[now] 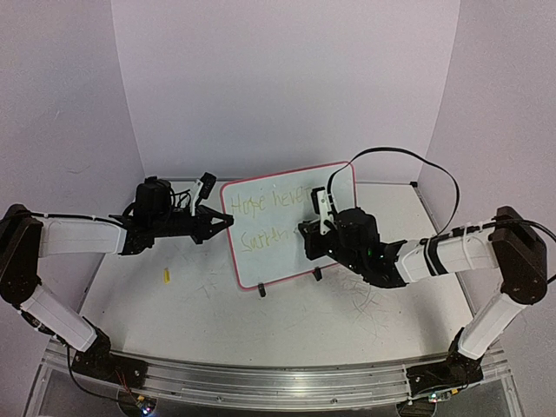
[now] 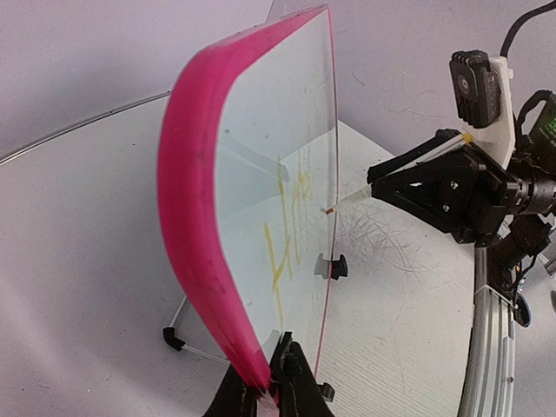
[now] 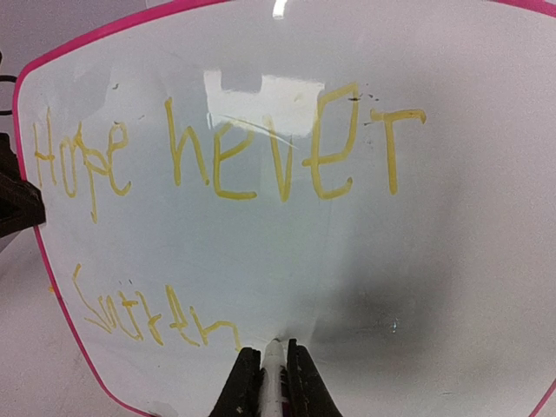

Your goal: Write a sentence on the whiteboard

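The whiteboard [image 1: 261, 259], white with a pink-red frame, stands tilted on the table. My left gripper [image 1: 228, 222] is shut on its left edge; in the left wrist view the jaws [image 2: 276, 382] pinch the pink frame [image 2: 195, 217]. The sentence [image 3: 226, 156] is yellow handwriting: "Hope never" on top and a partial second line below it. My right gripper [image 3: 274, 373] is shut on a white marker [image 3: 274, 360]. The marker's tip [image 2: 334, 208] touches the whiteboard just right of the last letter.
Two black clip feet [image 1: 261, 291] hold the board's lower edge, and a wire stand [image 2: 178, 334] props it from behind. A small yellow piece [image 1: 166, 276] lies on the table at the left. Grey scratch marks [image 1: 365, 300] cover the table. A metal rail [image 1: 261, 382] runs along the near edge.
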Robot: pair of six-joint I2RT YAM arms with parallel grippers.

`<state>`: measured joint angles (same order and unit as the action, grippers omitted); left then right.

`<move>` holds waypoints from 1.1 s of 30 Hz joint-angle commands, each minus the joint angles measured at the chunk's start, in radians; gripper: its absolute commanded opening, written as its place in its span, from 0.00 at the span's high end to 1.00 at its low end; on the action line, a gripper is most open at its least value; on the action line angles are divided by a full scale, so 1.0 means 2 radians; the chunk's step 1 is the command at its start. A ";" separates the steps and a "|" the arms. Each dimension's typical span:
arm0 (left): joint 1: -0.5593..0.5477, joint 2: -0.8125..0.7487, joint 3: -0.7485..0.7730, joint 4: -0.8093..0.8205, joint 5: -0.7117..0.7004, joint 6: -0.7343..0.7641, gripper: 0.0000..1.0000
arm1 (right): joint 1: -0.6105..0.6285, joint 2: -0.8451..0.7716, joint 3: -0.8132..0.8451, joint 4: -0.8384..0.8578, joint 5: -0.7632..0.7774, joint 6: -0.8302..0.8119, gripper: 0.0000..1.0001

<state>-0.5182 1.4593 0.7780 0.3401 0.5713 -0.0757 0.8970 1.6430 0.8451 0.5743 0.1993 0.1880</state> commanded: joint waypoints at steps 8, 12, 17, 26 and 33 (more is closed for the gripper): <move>0.003 0.004 0.006 -0.027 -0.063 0.062 1.00 | 0.000 0.017 0.040 0.012 0.007 -0.015 1.00; 0.003 0.004 0.007 -0.027 -0.061 0.062 1.00 | 0.002 0.018 0.039 0.004 -0.004 -0.015 1.00; 0.003 0.004 0.007 -0.027 -0.062 0.061 1.00 | 0.005 0.025 0.034 -0.002 -0.014 -0.011 1.00; 0.003 0.004 0.007 -0.028 -0.061 0.061 1.00 | 0.007 0.028 0.021 -0.008 -0.013 -0.002 1.00; 0.003 0.005 0.007 -0.028 -0.060 0.061 1.00 | 0.007 0.022 0.010 -0.016 0.003 0.002 1.00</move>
<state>-0.5182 1.4593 0.7780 0.3386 0.5640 -0.0776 0.9150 1.6779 0.8852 0.5636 0.1646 0.1848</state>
